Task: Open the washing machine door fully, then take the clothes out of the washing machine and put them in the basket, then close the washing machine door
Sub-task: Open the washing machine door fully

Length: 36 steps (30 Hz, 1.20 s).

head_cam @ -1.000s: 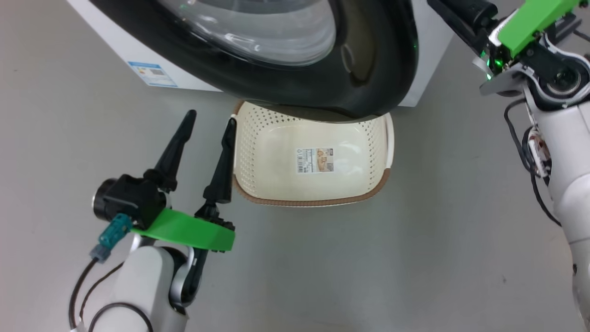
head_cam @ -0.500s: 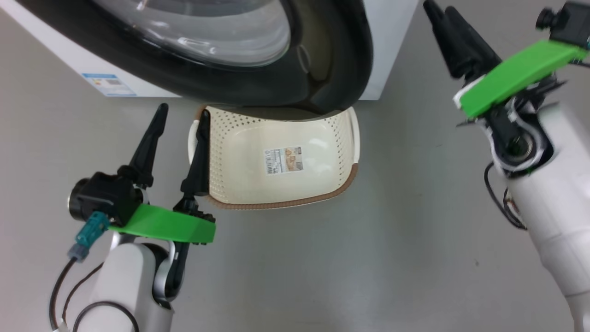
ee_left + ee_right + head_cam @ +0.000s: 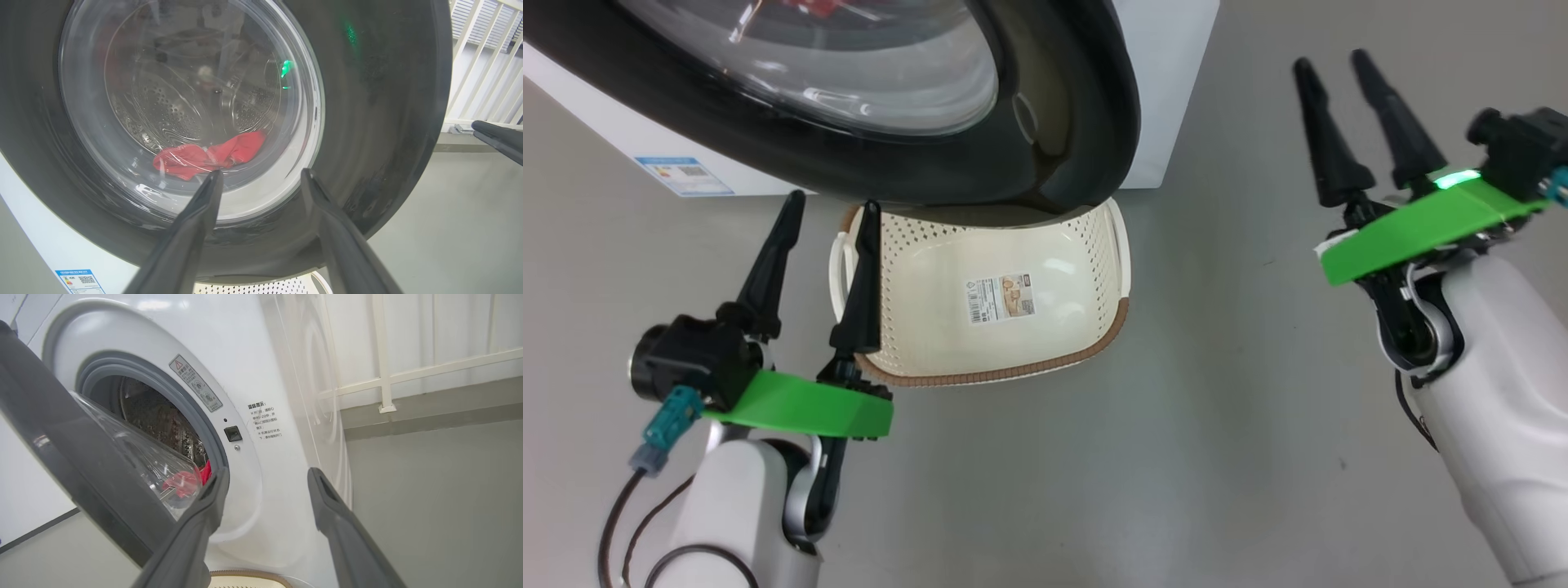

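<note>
Washing machine door [image 3: 1078, 122], glossy black round its bulging clear window [image 3: 849, 82], stands part-way open across the upper left of the head view. Its lower rim hangs over the far end of the basket [image 3: 980, 377], which sits empty on the grey floor [image 3: 1094, 490] with a paper label [image 3: 1001, 296] showing on its bottom. The basket appears parked just below the mouth of the washing machine [image 3: 245, 355] so that garments need only a short drop.

At centre left of the right wrist view, a gap shows between door and grey gasket [image 3: 122, 363]. By the look of it the door is not yet fully open, so the first step of the job seems unfinished. The clothes [image 3: 208, 157], bright red, lie at the bottom of the perforated drum [image 3: 171, 110], seen through the window at the centre of the left wrist view.

The left gripper [image 3: 833, 202], lower left, hovers with fingers spread wide and nothing between them. One finger overlaps the basket's left end in the picture, and whether it touches cannot be told. The right gripper [image 3: 1330, 60], upper right and apart from the machine, likewise gapes empty, probably placed to catch the door's free edge and push it wider.
</note>
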### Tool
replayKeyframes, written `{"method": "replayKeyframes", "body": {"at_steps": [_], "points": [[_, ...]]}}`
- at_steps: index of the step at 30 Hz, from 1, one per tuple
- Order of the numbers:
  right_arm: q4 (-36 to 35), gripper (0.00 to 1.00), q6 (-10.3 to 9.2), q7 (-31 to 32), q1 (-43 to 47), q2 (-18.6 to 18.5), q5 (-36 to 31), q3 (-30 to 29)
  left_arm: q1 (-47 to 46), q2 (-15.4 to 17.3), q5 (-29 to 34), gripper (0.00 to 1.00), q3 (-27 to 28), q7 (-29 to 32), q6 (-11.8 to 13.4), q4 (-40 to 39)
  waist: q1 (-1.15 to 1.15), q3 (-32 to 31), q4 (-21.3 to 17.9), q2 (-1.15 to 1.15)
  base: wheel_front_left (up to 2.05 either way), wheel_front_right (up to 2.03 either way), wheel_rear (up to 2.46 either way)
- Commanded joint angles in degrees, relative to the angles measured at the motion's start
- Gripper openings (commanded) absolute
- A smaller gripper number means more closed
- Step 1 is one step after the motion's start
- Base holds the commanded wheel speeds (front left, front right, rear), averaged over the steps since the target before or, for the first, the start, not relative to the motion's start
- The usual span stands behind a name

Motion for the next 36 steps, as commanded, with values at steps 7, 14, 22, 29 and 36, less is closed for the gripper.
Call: {"method": "replayKeyframes", "body": {"at_steps": [7, 14, 22, 29, 36], "points": [[-12.61, 1.00, 0.42, -0.38, 10.58, 7.09, -22.20, -10.75, 1.49, 1.52, 0.67, 1.00, 2.55, -0.44, -0.02, -2.67, 0.00, -0.67, -0.91, 0.00, 0.00, 0.00, 0.00], [-17.26, 1.00, 0.42, -0.38, 16.48, 9.98, -30.41, -13.89, 1.91, 1.52, 2.38, 1.00, 2.96, -0.44, -0.03, -3.75, 0.00, -1.11, -1.45, 0.00, 0.00, 0.00, 0.00], [-19.76, 1.00, 0.42, -0.39, 21.94, 10.66, -31.68, -16.35, 3.23, 1.52, 1.42, 1.00, 2.01, -0.44, 0.29, -4.21, 0.00, -2.83, -1.33, 0.00, 0.00, 0.00, 0.00], [-21.81, 1.00, 0.42, -0.39, 24.34, 10.69, -31.38, -15.62, 4.41, 1.52, 1.27, 1.00, 1.48, -0.44, 0.54, -4.34, 0.00, -3.41, -1.45, 0.00, 0.00, 0.00, 0.00], [-22.40, 1.00, 0.42, -0.39, 25.20, 10.70, -31.66, -14.98, 4.56, 1.52, 1.34, 1.00, 1.29, -0.44, 0.53, -4.01, 0.00, -3.63, -1.44, 0.00, 0.00, 0.00, 0.00]]}}
